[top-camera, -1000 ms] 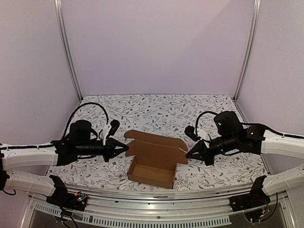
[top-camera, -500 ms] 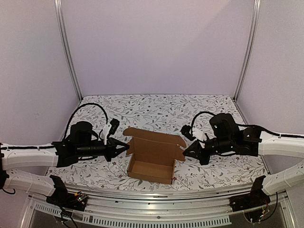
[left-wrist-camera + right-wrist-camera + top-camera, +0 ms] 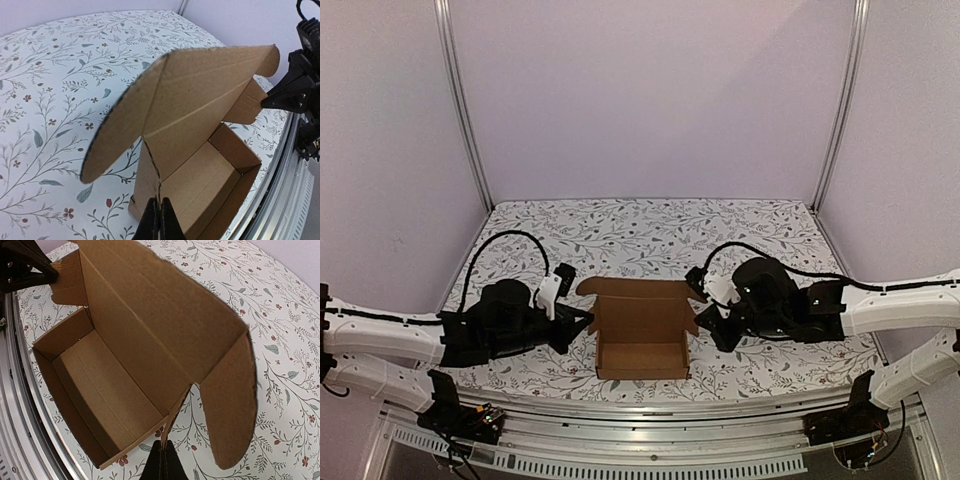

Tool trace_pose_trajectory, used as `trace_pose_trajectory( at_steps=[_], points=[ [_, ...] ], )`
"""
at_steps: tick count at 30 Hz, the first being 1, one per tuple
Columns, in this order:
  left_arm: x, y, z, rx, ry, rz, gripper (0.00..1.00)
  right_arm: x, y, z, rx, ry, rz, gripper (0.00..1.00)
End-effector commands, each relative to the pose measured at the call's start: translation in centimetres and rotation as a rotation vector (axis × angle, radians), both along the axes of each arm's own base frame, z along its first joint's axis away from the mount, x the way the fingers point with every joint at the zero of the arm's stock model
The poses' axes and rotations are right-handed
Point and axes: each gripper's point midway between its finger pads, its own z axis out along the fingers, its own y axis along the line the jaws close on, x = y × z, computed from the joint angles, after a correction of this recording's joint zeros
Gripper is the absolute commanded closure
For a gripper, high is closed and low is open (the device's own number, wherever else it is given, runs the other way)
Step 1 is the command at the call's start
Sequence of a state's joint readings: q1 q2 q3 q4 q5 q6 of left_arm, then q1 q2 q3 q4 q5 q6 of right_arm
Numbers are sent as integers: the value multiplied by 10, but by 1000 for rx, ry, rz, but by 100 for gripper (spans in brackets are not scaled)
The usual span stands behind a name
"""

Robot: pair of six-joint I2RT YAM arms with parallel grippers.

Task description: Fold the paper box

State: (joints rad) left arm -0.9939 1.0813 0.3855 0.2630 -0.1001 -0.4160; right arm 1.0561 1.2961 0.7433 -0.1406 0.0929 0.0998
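Each wrist view shows only the pressed-together tips: the left pincer [image 3: 159,223] and right pincer [image 3: 163,465] are cut off by the bottom edge. From above, contact between either tip and the paper box [image 3: 642,340] is too small to tell. Its raised lid [image 3: 200,95] hides the tabletop [image 3: 50,75] behind.

A: Entry one, where is it sitting?
B: The paper box [image 3: 642,345] is sitting on the table [image 3: 650,230], near the front edge, with its lid [image 3: 642,305] standing up at the back.
A: And flanking it?
B: The left gripper [image 3: 586,318] is lying just beside its left wall, and the right gripper [image 3: 700,322] just beside its right wall.
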Motion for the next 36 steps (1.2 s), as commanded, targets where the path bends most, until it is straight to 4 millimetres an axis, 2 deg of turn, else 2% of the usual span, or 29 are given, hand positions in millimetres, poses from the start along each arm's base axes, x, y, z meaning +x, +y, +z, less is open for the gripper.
trace_pose_trajectory(
  at_steps=[1,7,12,25,36],
  points=[
    [2,-2,-8,-7,18,81,100,9,19,20,74,-69,-108,100],
    [-4,-16,-20,22,37,81,100,13,22,15,67,-109,-214,100],
    [-9,-23,-25,61,22,91,100,8,25,10,63,-126,-260,100],
    [-24,-27,-27,77,17,97,100,-10,39,10,77,-179,-287,100],
    [-33,-31,-33,88,37,126,100,-24,34,-2,61,-201,-324,100]
  ],
)
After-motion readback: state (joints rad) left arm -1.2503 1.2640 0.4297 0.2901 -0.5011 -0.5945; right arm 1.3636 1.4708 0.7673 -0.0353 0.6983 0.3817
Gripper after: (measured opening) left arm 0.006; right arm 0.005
